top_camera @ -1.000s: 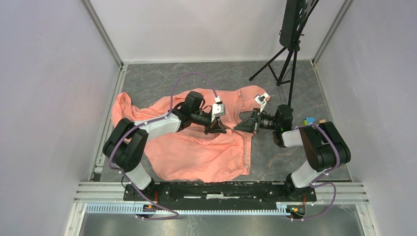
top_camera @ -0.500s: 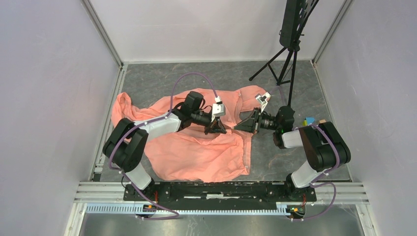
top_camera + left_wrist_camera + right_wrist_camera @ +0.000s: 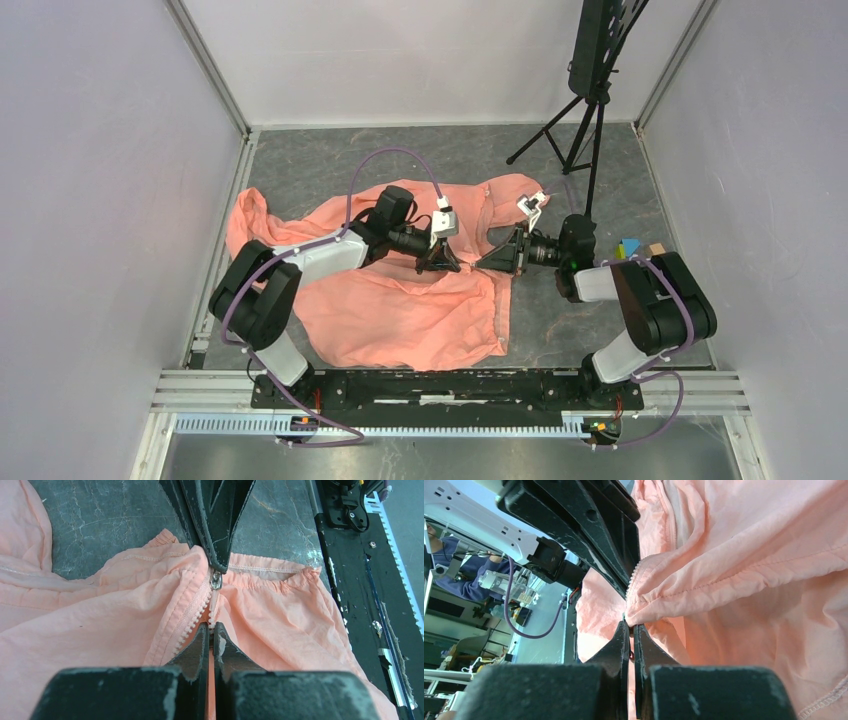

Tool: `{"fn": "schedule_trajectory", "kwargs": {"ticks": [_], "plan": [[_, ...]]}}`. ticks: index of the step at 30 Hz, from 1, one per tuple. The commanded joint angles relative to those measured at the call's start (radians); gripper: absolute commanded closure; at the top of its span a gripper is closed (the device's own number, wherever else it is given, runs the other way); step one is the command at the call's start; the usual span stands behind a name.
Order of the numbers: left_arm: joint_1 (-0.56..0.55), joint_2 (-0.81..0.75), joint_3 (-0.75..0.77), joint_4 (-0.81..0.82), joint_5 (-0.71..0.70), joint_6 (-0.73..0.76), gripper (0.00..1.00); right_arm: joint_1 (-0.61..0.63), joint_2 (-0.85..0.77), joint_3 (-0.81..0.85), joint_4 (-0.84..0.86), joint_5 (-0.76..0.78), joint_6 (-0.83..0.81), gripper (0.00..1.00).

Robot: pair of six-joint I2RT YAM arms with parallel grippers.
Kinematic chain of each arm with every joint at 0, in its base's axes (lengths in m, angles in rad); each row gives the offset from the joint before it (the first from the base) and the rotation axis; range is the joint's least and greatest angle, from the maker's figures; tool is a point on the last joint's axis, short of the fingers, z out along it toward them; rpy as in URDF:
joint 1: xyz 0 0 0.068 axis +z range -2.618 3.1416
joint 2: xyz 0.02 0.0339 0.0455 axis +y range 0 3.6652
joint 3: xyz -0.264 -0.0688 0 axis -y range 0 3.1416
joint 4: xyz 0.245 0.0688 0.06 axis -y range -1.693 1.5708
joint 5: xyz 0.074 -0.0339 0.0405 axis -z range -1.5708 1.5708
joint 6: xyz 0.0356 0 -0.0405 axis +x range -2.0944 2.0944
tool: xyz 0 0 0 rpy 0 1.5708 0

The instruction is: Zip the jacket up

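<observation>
The salmon-pink jacket [image 3: 400, 300] lies spread on the grey table, its hem toward the right. My left gripper [image 3: 441, 263] is shut on the pale zipper strip [image 3: 196, 607], pinching the teeth at its fingertips [image 3: 202, 630]. Facing it, my right gripper [image 3: 488, 259] is shut on the small metal zipper pull [image 3: 216, 580], close to the gathered hem [image 3: 270, 575]. In the right wrist view my right gripper [image 3: 630, 625] pinches a fold of the jacket [image 3: 749, 580] at the zipper, and the left gripper's fingers [image 3: 599, 535] are right above.
A black tripod stand [image 3: 590, 120] rises at the back right. Small coloured blocks [image 3: 630, 246] lie beside the right arm. White walls close in both sides, and a black rail [image 3: 450, 385] runs along the near edge.
The right arm's elbow has shifted slightly. Both grippers stay shut at the same spot on the zipper.
</observation>
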Motion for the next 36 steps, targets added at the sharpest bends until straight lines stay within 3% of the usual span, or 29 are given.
{"fn": "schedule_trajectory", "kwargs": {"ticks": [1, 36], "plan": [[-0.005, -0.014, 0.031, 0.009, 0.039, 0.007, 0.98, 0.003, -0.043, 0.003, 0.101, -0.001, 0.024, 1.0], [-0.008, -0.016, 0.031, 0.008, 0.038, 0.009, 0.98, 0.027, 0.006, 0.037, 0.072, 0.011, 0.01, 1.0]]}}
